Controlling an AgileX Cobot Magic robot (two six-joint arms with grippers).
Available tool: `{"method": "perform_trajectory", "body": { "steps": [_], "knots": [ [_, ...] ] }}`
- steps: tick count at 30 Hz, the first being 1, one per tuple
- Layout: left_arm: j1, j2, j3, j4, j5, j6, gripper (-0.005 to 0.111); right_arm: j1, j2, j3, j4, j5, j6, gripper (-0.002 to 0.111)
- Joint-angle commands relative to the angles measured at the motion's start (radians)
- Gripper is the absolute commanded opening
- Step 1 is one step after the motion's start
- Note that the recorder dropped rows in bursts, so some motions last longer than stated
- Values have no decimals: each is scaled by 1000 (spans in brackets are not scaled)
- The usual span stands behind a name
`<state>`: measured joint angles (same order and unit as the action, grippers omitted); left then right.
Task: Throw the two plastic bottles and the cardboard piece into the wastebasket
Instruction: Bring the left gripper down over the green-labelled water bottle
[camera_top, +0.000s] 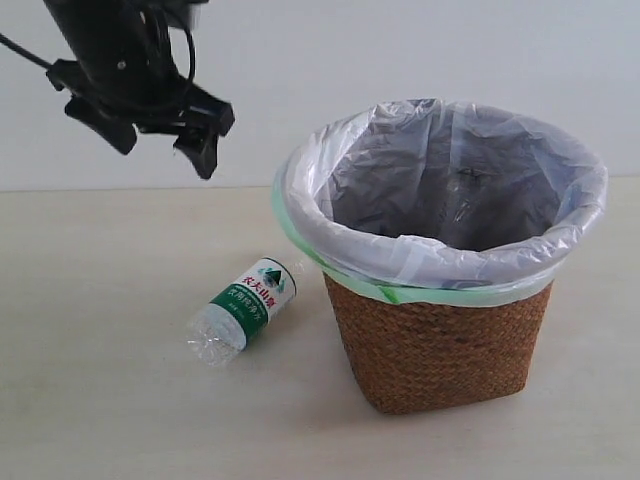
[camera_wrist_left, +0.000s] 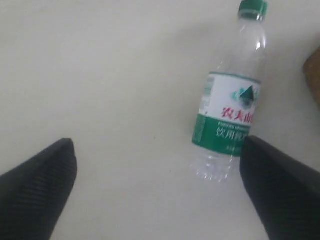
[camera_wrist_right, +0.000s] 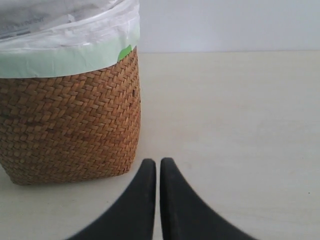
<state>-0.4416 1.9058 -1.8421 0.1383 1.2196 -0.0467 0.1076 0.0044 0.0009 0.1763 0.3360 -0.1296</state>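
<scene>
Left wrist view: my left gripper is spread wide and holds nothing, with bare table between the fingers. The green-capped bottle lies on its side well off my centre line, close to one finger.

In the exterior view my left gripper hangs high above the table, and the green-capped bottle is at about 5 o'clock from it. The wastebasket stands at 3 o'clock from the bottle, whose cap end lies just beside the wicker. My right gripper is closed on nothing, low beside the wastebasket.

I cannot see the red-labelled bottle or the cardboard piece, nor whether they are in the wastebasket.

If I descend without centring, I judge one finger could land on the bottle and roll it away. The clear plastic looks thin, so a hard squeeze may buckle it and let it slip. Carried too low, it could snag the loose bag.
</scene>
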Motion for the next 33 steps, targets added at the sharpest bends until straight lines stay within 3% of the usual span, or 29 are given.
{"method": "perform_trajectory", "body": {
  "steps": [1,6,12,17,26,33],
  "knots": [
    [0,3,103,8,1,136,82,-5,-4,-1,-5,-6,-4,0],
    [0,3,211,-8,0,209,82,-5,-4,-1,-5,-6,-4,0],
    [0,5,284,-83,-127,279,82,-5,-4,-1,-5,-6,-4,0],
    [0,41,290,-170,-169,291,82,-5,-4,-1,-5,-6,-4,0],
    [0,145,290,-198,-260,291,82,-5,-4,-1,-5,-6,-4,0],
    [0,159,290,-325,-307,412,82,-5,-4,-1,-5,-6,-4,0]
  ]
}}
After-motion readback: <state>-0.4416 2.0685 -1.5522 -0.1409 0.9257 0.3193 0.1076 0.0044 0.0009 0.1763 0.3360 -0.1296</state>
